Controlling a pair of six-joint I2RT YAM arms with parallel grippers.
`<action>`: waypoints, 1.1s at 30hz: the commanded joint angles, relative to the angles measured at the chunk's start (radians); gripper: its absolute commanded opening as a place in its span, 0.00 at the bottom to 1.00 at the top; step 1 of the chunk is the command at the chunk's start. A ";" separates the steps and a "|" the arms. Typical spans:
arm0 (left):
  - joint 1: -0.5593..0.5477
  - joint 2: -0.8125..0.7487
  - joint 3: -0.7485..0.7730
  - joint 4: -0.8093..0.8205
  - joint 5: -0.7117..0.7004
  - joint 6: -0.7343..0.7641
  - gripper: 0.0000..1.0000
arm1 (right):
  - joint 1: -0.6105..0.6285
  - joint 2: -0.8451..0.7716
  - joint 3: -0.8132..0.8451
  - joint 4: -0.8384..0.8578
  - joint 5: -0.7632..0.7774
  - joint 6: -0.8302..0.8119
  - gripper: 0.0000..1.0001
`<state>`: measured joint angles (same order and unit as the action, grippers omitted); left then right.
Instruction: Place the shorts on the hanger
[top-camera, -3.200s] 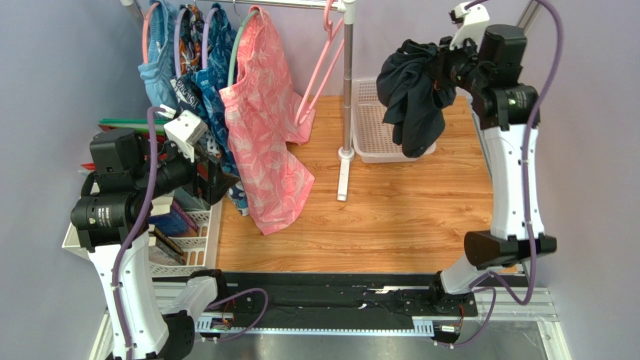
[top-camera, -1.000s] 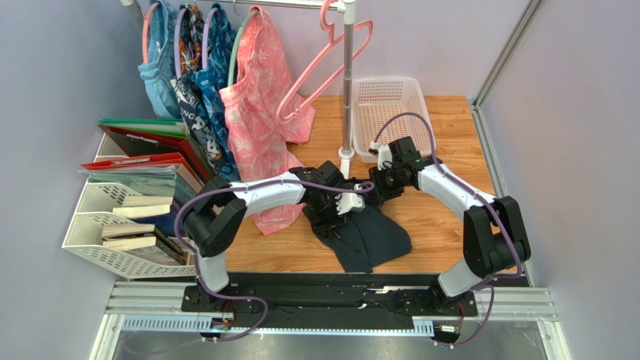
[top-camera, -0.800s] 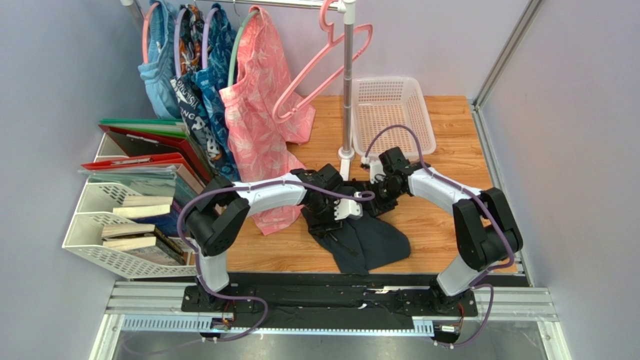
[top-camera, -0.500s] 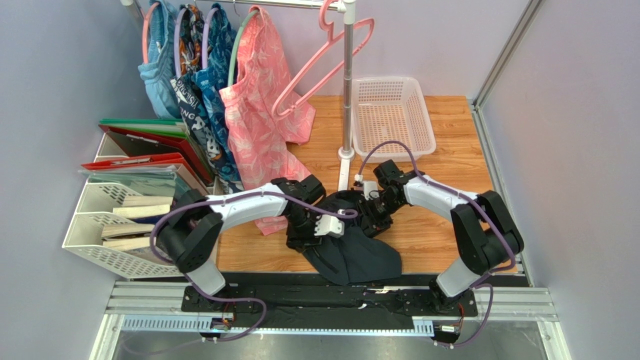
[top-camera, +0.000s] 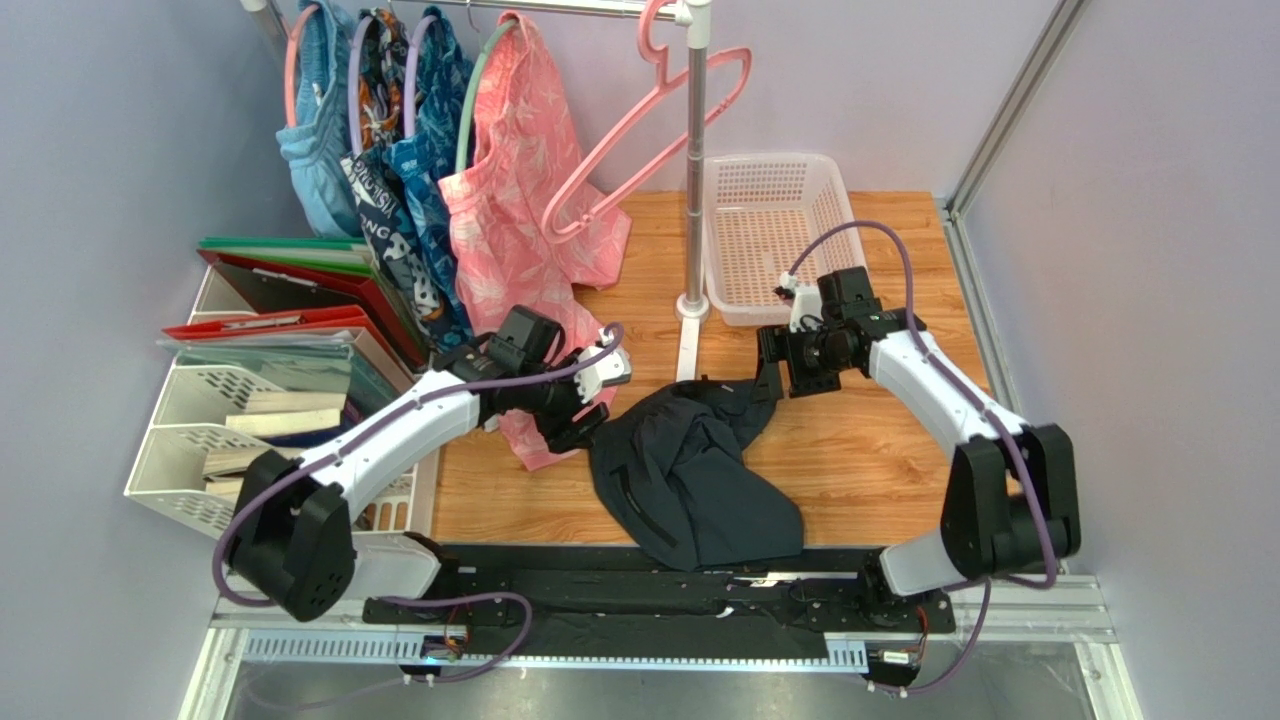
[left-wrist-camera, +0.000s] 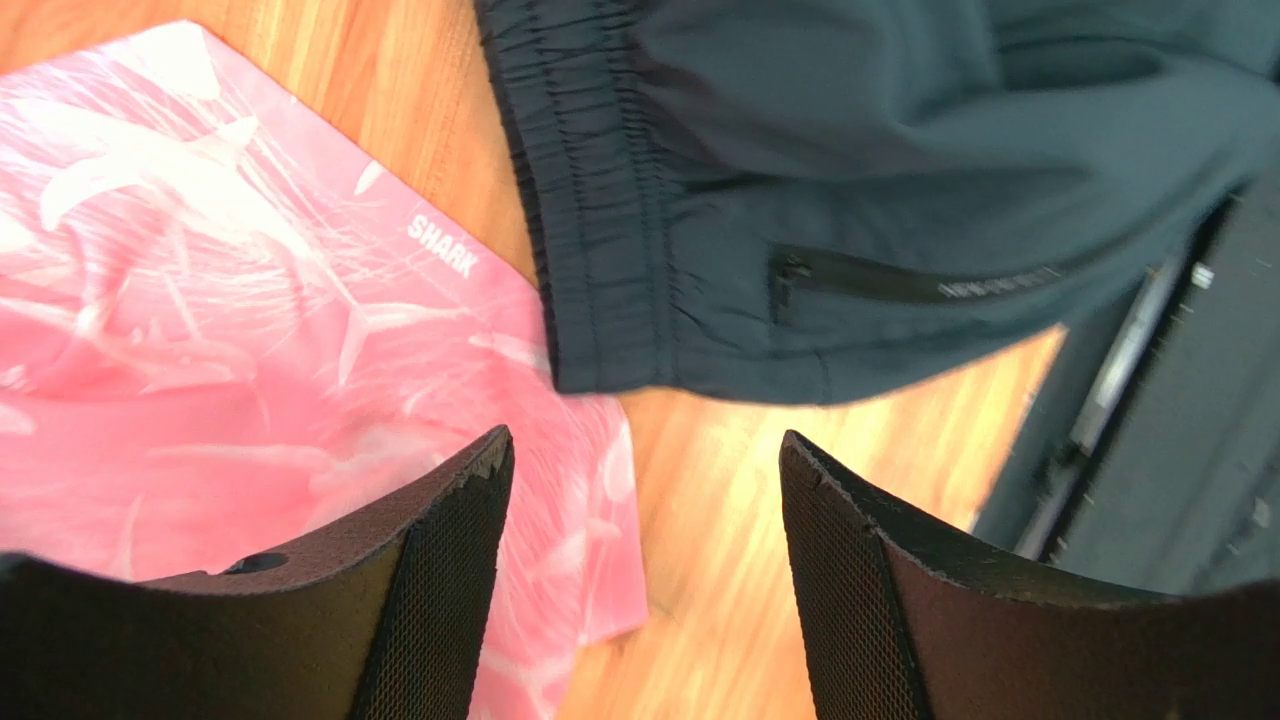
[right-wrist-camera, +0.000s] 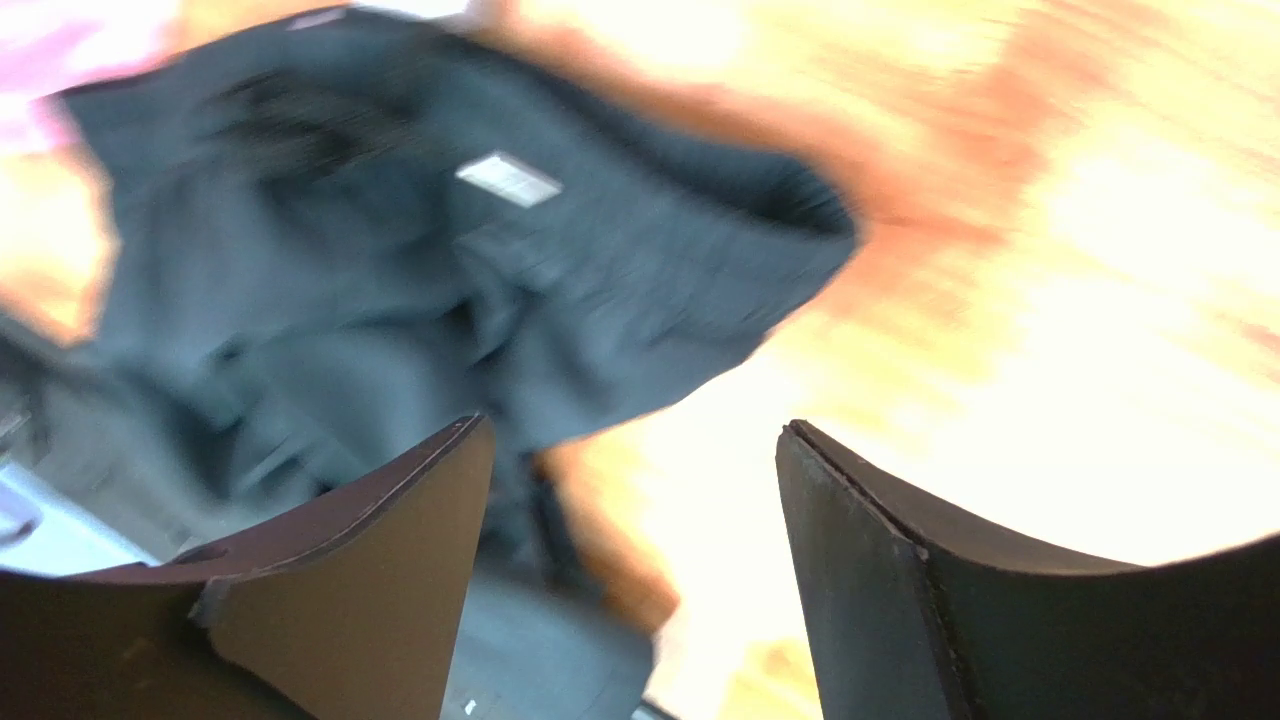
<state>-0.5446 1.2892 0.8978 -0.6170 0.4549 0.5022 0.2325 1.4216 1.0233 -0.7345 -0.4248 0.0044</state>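
The black shorts (top-camera: 691, 473) lie crumpled on the wooden table near its front edge, held by neither gripper. The pink hanger (top-camera: 646, 143) hangs tilted from the rack's top bar, with nothing on it. My left gripper (top-camera: 586, 393) is open just left of the shorts, over the hem of the pink garment. In the left wrist view it (left-wrist-camera: 643, 440) is open, with the shorts' waistband (left-wrist-camera: 601, 195) ahead. My right gripper (top-camera: 769, 368) is open beside the shorts' far right corner. The blurred right wrist view has the shorts (right-wrist-camera: 451, 255) beyond open jaws (right-wrist-camera: 634, 428).
The rack post (top-camera: 694, 195) stands behind the shorts. A white basket (top-camera: 781, 225) sits at the back right. Blue patterned garments (top-camera: 376, 135) and a pink shark-print garment (top-camera: 526, 255) hang on the left. A file tray with books (top-camera: 256, 435) stands at the left edge.
The right gripper has opened, let go of the shorts and drawn back to the right. The left arm has swung left off the shorts. The shorts now lie loose on the table.
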 joint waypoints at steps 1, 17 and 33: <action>-0.003 0.114 -0.005 0.128 -0.036 -0.056 0.71 | -0.009 0.120 0.031 0.078 0.118 0.039 0.73; -0.057 0.364 0.101 0.089 -0.157 -0.067 0.69 | -0.013 0.277 0.052 0.192 -0.014 0.101 0.61; -0.130 -0.109 0.187 -0.212 -0.144 -0.033 0.00 | -0.062 -0.170 0.144 -0.051 0.001 -0.069 0.00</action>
<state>-0.6613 1.2995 0.9936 -0.6765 0.3016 0.4435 0.1844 1.3727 1.0660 -0.7067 -0.4370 0.0277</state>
